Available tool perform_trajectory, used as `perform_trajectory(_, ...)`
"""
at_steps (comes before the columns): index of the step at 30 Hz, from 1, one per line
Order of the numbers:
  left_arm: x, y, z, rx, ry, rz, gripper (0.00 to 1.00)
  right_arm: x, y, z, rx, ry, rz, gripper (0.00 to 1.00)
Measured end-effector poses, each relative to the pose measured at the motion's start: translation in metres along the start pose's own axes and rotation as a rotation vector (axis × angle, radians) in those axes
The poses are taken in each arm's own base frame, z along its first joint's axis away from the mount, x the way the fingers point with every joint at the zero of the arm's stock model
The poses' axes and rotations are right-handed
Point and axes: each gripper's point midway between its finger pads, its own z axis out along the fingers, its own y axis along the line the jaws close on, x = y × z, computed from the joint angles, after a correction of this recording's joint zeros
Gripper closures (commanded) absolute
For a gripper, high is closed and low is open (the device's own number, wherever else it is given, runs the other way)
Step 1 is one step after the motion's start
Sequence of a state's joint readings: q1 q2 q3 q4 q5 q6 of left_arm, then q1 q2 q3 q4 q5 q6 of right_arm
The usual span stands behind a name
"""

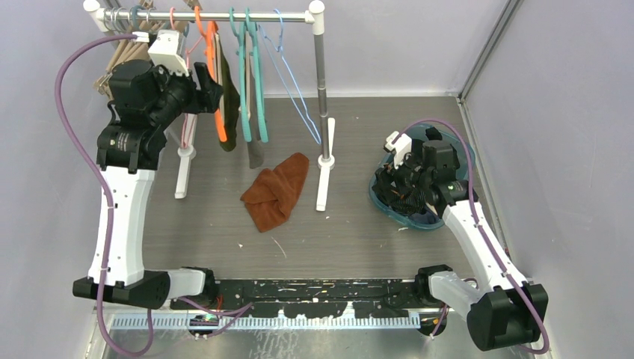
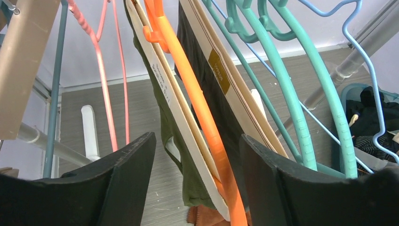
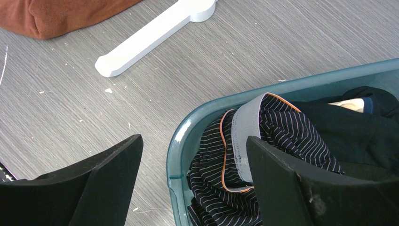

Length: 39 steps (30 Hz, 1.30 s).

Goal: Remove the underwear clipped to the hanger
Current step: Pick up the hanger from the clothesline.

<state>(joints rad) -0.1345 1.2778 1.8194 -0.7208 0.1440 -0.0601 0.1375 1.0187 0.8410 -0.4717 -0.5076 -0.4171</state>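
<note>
The left claw (image 2: 197,139) gapes wide around the orange hanger (image 2: 196,103) and grips nothing. Olive-green underwear (image 2: 186,181) with a cream waistband hangs on that hanger, between the fingers. The right claw (image 3: 194,141), even wider and empty, hovers over the rim of the teal bin (image 3: 211,101), which holds striped underwear (image 3: 282,132).

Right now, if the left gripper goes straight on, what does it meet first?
Probably the orange hanger and the olive-green underwear beside it; both lie between the open fingers of the left gripper, though depth is unclear.
</note>
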Motion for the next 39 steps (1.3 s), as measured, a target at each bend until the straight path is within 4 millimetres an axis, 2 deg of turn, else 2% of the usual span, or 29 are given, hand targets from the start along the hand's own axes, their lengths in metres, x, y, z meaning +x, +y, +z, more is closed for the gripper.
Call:
perform_trajectory(4,0.001,0.0,0.005,-0.012,0.007,0.007,0.44,0.001,0.0,0.001,-0.002,0.003,0.001,0.13)
perform_trajectory(10,0.004,0.002,0.013,-0.028,0.018,0.029,0.49,0.002,0.001,0.001,-0.005,0.003,0.0,0.14)
perform_trajectory(18,0.007,0.012,0.016,-0.069,0.02,0.073,0.61,0.001,0.002,0.001,-0.011,0.001,-0.002,0.14)
perform_trajectory(23,0.016,0.017,0.021,-0.087,0.04,0.087,0.64,0.001,0.002,0.001,-0.012,0.001,-0.006,0.14)
perform_trajectory(32,0.017,0.017,0.022,-0.085,0.042,0.098,0.77,0.002,0.001,0.001,-0.012,0.001,-0.014,0.13)
perform_trajectory(39,0.018,0.017,0.022,-0.085,0.042,0.097,0.83,0.003,0.001,0.002,-0.014,0.006,-0.012,0.13)
